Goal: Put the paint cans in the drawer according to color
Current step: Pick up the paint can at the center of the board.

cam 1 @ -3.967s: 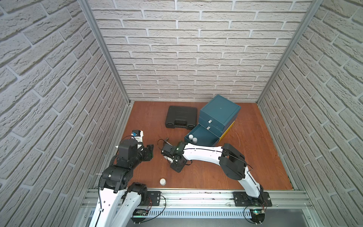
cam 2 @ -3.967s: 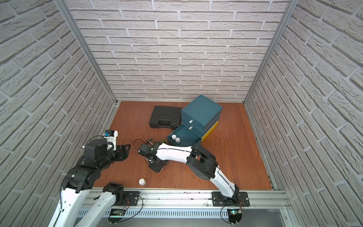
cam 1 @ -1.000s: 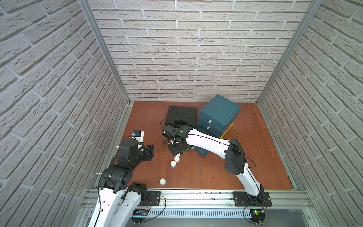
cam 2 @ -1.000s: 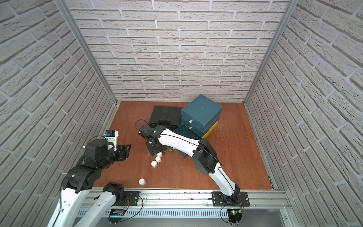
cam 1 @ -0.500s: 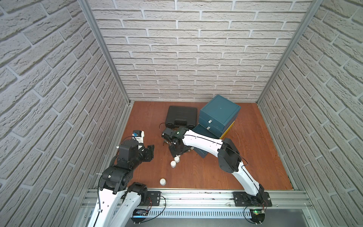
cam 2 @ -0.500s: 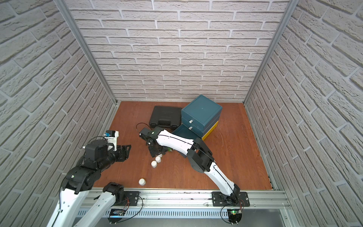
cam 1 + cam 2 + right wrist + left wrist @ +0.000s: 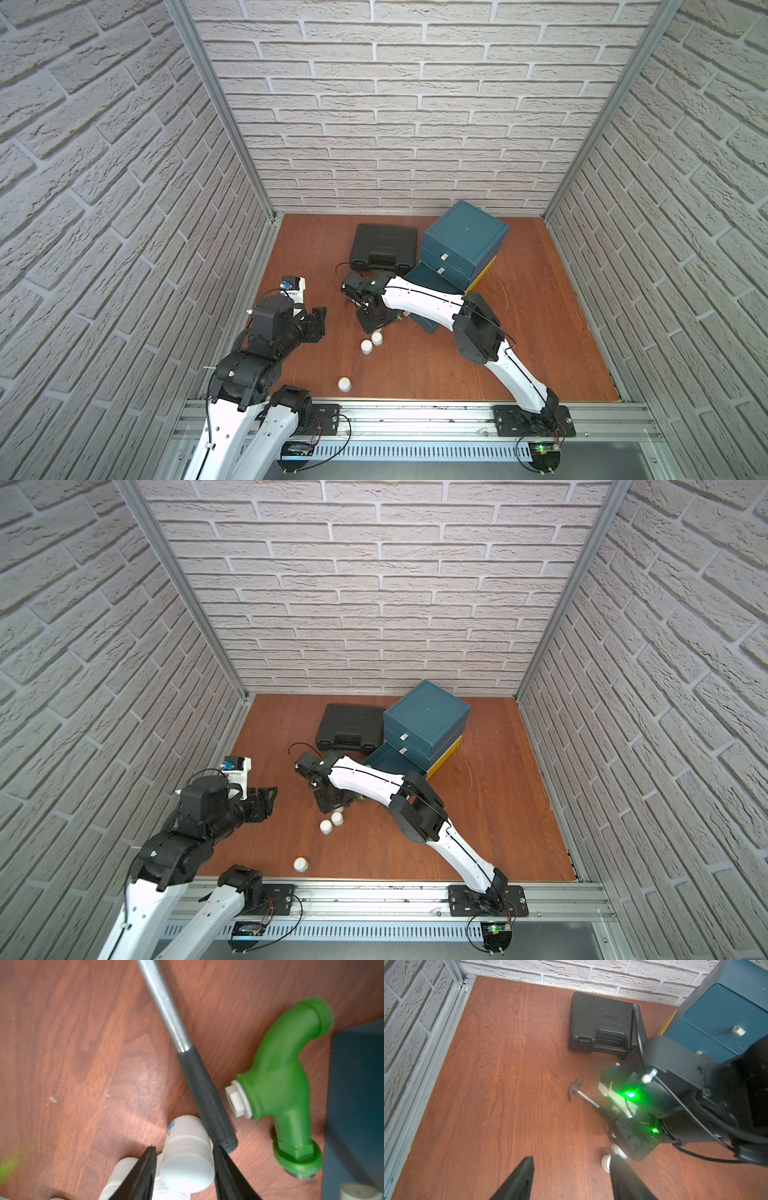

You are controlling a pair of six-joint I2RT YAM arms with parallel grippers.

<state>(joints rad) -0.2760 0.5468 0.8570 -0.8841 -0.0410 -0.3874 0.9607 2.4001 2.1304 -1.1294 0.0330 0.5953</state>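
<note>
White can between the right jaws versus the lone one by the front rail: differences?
The flanked can sits between the right gripper's jaws; the lone can is untouched. The flanked can neighbours other cans and the hammer handle; the lone can stands clear. Both are white.

This is a robot test cell, staged as a small workshop. In both top views, white brick-pattern walls close three sides, joined by bare aluminium posts. A red-brown wooden table fills the lower middle of the frame. Along its bottom edge runs an aluminium rail, where two white-and-black arms are bolted amid loose wiring. The props suit a workshop: a black tool case, a teal drawer unit, a small hammer and a green pipe fitting.
</note>
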